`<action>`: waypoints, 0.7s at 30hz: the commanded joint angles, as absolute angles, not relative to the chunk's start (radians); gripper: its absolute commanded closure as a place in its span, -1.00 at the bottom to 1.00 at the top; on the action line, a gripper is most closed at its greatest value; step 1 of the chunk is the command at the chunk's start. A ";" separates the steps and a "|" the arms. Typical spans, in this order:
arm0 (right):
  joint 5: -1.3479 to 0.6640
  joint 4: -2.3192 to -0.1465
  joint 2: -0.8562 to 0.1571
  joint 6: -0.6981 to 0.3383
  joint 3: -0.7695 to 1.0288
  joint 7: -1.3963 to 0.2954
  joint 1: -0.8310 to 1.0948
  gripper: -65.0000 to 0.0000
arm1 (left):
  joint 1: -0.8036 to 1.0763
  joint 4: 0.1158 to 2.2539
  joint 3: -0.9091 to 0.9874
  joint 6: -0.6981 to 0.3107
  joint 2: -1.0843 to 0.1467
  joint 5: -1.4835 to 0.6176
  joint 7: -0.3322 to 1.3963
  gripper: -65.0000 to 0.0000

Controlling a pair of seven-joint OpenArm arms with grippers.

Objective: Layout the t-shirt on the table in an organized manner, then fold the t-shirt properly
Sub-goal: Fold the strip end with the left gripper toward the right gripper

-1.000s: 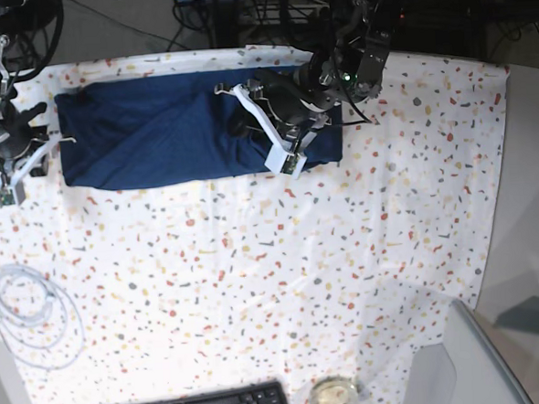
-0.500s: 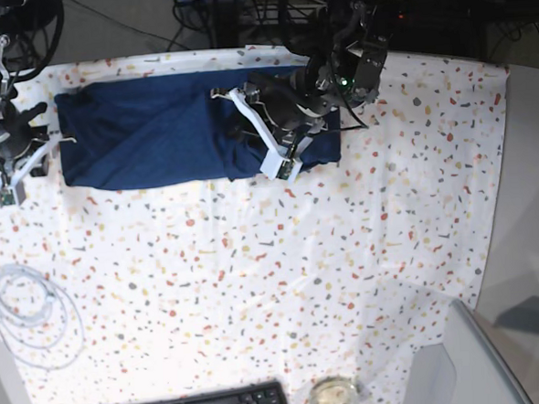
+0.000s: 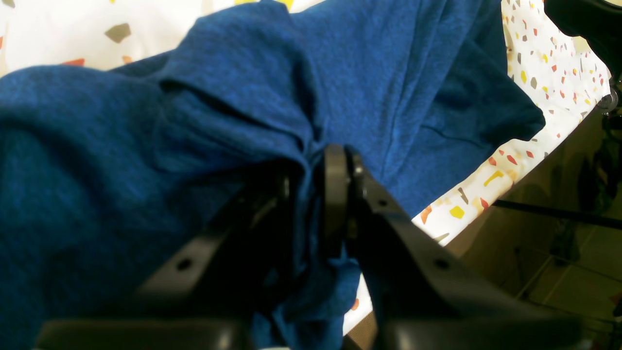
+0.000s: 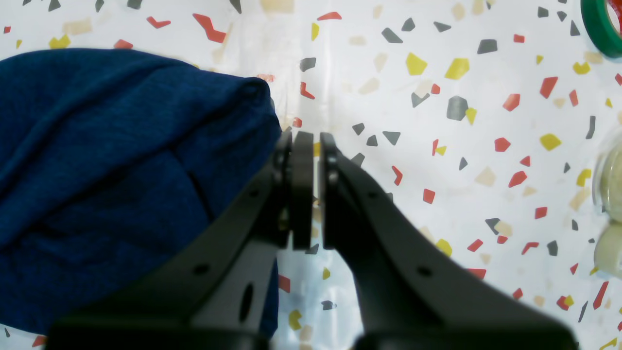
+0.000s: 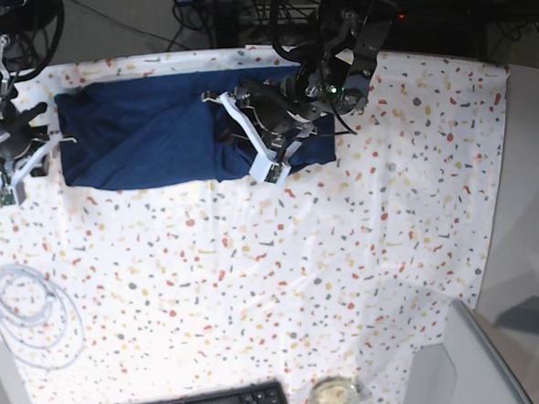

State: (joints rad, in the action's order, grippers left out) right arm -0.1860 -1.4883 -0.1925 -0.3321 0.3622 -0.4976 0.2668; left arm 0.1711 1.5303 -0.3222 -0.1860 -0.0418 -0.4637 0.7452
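Left pincer clamping bunched navy t-shirt, folded strip, speckled table

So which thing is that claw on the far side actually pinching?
Start with the speckled white table; along its far edge lies one dark navy cloth, the t-shirt. The left claw is shut on a bunched fold near its end. It is the only blue fabric there.
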 commanded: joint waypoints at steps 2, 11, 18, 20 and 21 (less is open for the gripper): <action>-0.194 -1.506 -0.203 -0.332 0.364 -0.478 0.259 0.92 | 0.163 1.546 -0.323 -0.194 -0.038 -0.475 0.730 1.00; -0.194 -1.504 -0.203 -0.332 0.364 -0.478 0.255 0.92 | 0.150 1.532 -0.325 -0.194 -0.038 -0.479 0.733 0.67; -0.194 -1.500 -0.205 -0.332 0.364 -0.478 0.255 0.92 | 0.114 1.532 -0.414 -0.194 -0.054 -0.473 0.733 0.17; -0.194 -1.500 -0.205 -0.332 0.364 -0.478 0.255 0.92 | 0.091 1.532 -0.470 -0.194 -0.067 -0.475 0.733 0.17; -0.194 -1.500 -0.205 -0.332 0.364 -0.478 0.255 0.92 | 0.084 1.532 -0.490 -0.194 -0.067 -0.476 0.733 0.17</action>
State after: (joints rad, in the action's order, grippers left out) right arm -0.1860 -1.4853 -0.1928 -0.3321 0.3599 -0.4980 0.2638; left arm 0.0902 1.5158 -0.4915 -0.1864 -0.0715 -0.4610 0.7483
